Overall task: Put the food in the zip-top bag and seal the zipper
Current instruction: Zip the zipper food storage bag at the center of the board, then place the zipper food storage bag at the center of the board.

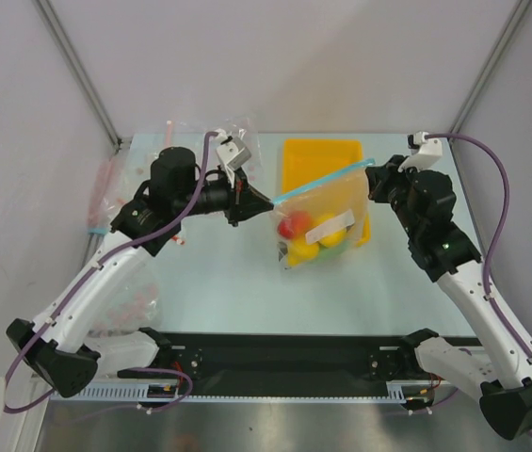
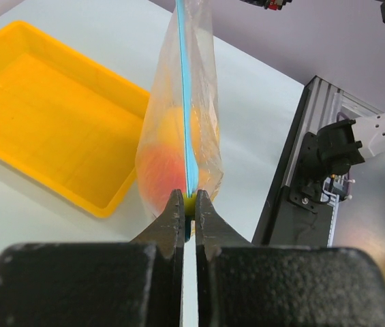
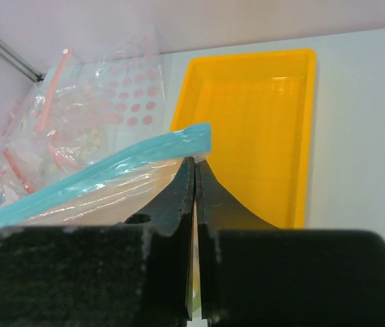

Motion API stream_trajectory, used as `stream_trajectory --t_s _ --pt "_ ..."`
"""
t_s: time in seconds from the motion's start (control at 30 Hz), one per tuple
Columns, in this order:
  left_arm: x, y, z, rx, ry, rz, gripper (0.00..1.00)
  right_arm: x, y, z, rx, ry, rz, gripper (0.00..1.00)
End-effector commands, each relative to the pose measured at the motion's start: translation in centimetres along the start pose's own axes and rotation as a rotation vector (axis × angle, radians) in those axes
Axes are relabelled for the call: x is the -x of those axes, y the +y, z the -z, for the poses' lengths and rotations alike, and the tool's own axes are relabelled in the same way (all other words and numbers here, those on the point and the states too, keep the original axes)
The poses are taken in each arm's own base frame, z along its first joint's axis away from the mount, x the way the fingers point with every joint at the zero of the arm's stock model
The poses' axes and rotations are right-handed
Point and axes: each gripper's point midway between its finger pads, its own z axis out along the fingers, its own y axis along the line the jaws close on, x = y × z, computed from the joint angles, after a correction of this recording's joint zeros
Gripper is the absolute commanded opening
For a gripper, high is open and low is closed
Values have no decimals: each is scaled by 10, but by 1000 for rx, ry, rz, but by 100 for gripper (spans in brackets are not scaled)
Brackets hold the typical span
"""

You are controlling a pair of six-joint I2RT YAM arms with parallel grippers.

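Near edge: black mounting rail [image 1: 284, 350] with both arm bases. Beyond it is bare worktop [image 1: 214, 292], with no loose food on it.

Mid-worktop: the zip-top bag [image 1: 327, 221] hangs in the air between the two arms, mouth uppermost, strung along its zipper [image 1: 322, 182]. The left gripper [image 2: 187, 204] has its jaws pinched together on one end of the teal strip, which runs straight down into them. The right gripper [image 3: 194, 170] has its jaws pressed tight on the bag's opposite top corner, right at the strip's end. Whether the strip itself sits in that pinch is unclear.

Contents, seen through the film: red round fruit [image 1: 293, 224], yellow fruit [image 1: 305, 250] and green vegetable [image 1: 333, 239], all low in the bag, with a white label [image 1: 330, 226] across the front. The second yellow piece shows too; the grey fish is hard to pick out through the crinkle and glare.

Behind the bag: yellow tray [image 3: 260, 116], with no food showing in it in either wrist view. Far left corner: a heap of spare clear bags with pink strips [image 3: 76, 116].

Assessment: loading looks finished, since no piece lies outside the bag. The zipper reads as one thin line edge-on from the left wrist and as one flat band from the right wrist. It is probably pressed shut where seen, but the middle stretch cannot be confirmed. Likely left to do: check or finish the seal, set the bag down, let go.
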Motion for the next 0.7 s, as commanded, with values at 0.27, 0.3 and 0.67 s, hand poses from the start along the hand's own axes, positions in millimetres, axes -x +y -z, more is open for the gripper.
stream_trajectory --t_s 0.27,0.3,0.67 --pt "12 5 1 38 -29 33 48 18 -45 12 -196 -74 27 63" --pt "12 10 1 69 -34 36 57 15 -50 14 -222 -68 10 75" --pt "4 75 17 471 -63 192 94 20 -80 32 -438 -124 -188 100"
